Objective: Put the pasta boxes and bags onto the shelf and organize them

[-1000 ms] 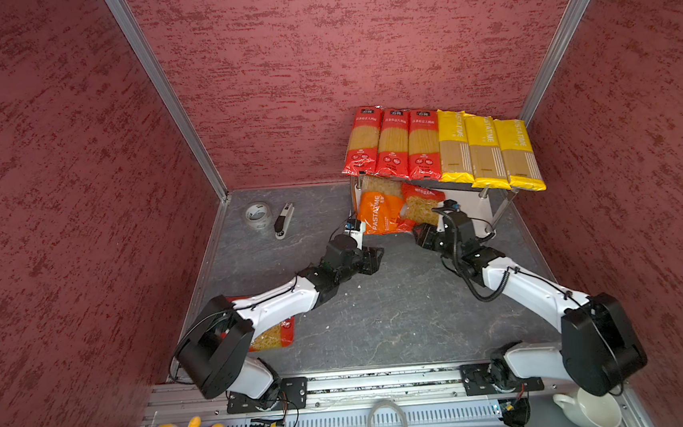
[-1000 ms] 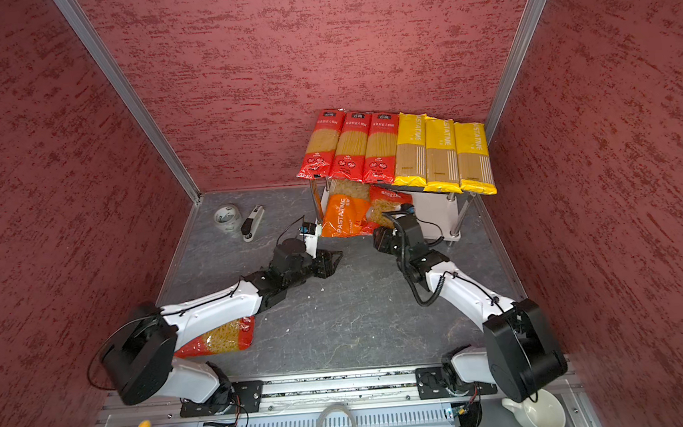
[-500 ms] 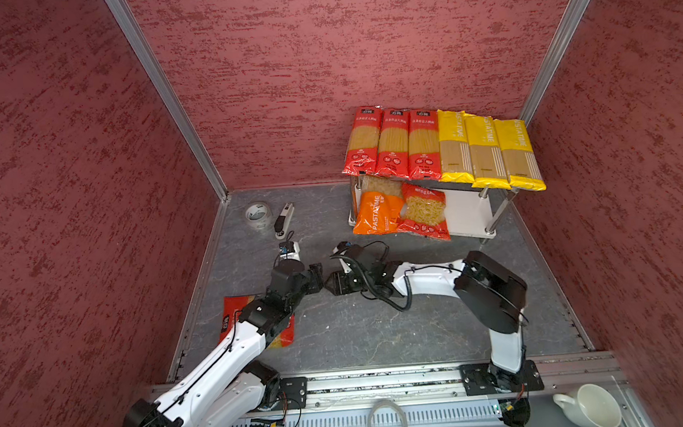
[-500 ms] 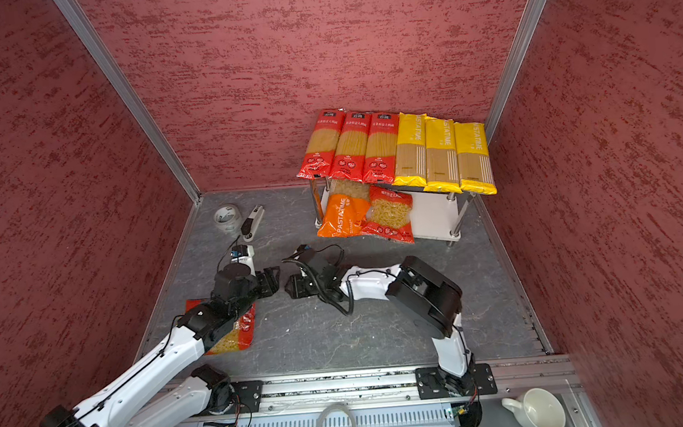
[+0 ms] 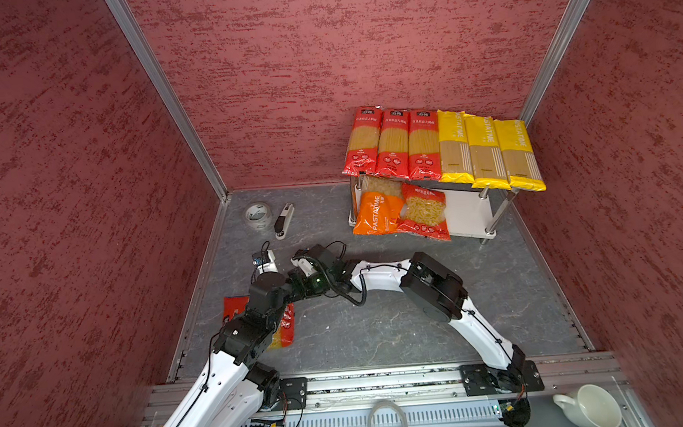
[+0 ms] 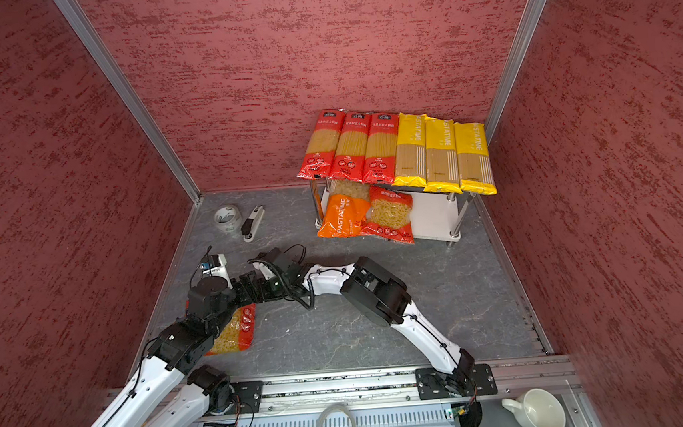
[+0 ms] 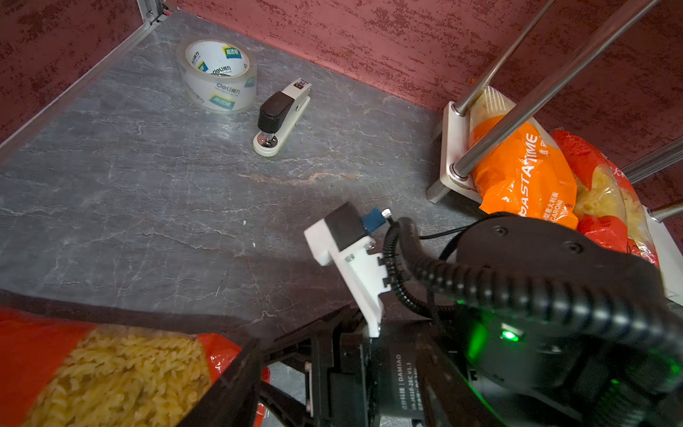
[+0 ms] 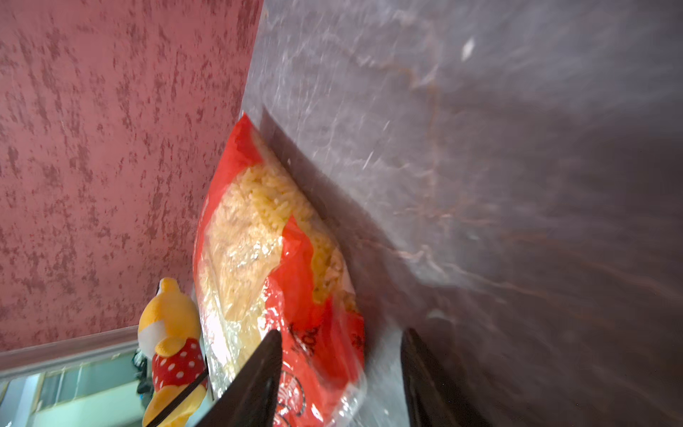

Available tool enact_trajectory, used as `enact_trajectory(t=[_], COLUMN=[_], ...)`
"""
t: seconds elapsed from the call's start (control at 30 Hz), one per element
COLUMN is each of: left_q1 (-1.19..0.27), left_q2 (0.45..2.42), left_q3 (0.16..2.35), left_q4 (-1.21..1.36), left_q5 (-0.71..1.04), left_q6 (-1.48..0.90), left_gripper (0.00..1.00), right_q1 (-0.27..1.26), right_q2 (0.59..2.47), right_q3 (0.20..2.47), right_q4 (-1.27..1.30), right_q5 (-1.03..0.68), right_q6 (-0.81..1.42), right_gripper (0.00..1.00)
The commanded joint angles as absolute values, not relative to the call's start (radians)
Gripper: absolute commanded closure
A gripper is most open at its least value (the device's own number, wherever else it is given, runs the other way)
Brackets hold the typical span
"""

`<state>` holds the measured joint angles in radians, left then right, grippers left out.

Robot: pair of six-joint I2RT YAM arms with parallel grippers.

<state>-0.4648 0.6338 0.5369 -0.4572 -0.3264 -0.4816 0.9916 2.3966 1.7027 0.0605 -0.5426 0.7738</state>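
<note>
Red short-pasta bag [image 6: 236,331] lay lengthwise away from right gripper [image 8: 340,332], near end between its parted, unclosed jaws. Left gripper [image 6: 233,301] alongside; its grip unreadable.

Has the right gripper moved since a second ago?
Yes. The right gripper left the shelf and crossed leftward to the red pasta bag on the floor.
</note>
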Motion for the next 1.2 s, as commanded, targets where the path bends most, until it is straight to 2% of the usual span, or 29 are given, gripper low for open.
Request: enact_trajectory(t=[0.0, 0.2, 0.37, 0.53, 0.7, 0.87, 0.97, 1.07, 1.17], left_q1=[-0.459, -0.461, -0.471, -0.486, -0.509, -0.568, -0.601, -0.604, -0.599], left_q2=[0.630, 0.623, 0.605, 0.606, 0.627, 0.739, 0.814, 0.857, 0.864], left_q3=[0.572, 0.597, 0.601, 0.605, 0.576, 0.538, 0.536, 0.532, 0.528], left_q4=[-0.481, -0.476, -0.473, -0.472, -0.428, -0.313, -0.261, -0.224, -0.215], left_q5=[-0.322, -0.304, -0.301, -0.299, -0.283, -0.250, -0.253, -0.236, -0.230], left_q6=[-0.469, -0.459, -0.463, -0.463, -0.496, -0.547, -0.555, -0.563, -0.570], left_gripper=[0.34, 0.34, 0.34, 0.34, 0.34, 0.34, 0.34, 0.33, 0.33], right_q1=[1.022, 1.028, 1.015, 0.951, 0.835, 0.733, 0.726, 0.748, 0.821], right_q2=[2.419, 2.408, 2.351, 2.227, 2.005, 1.789, 1.678, 1.600, 1.554], right_q3=[1.753, 1.737, 1.667, 1.512, 1.209, 0.938, 0.815, 0.725, 0.701], right_q4=[0.042, 0.049, 0.101, 0.153, 0.205, 0.155, 0.108, 0.087, 0.032], right_q5=[-0.616, -0.609, -0.570, -0.527, -0.455, -0.386, -0.361, -0.407, -0.444], right_q6=[0.773, 0.775, 0.788, 0.796, 0.793, 0.777, 0.778, 0.821, 0.822], right_gripper=[0.53, 0.87, 1.00, 1.00, 1.00, 1.00, 1.00, 0.96, 0.85])
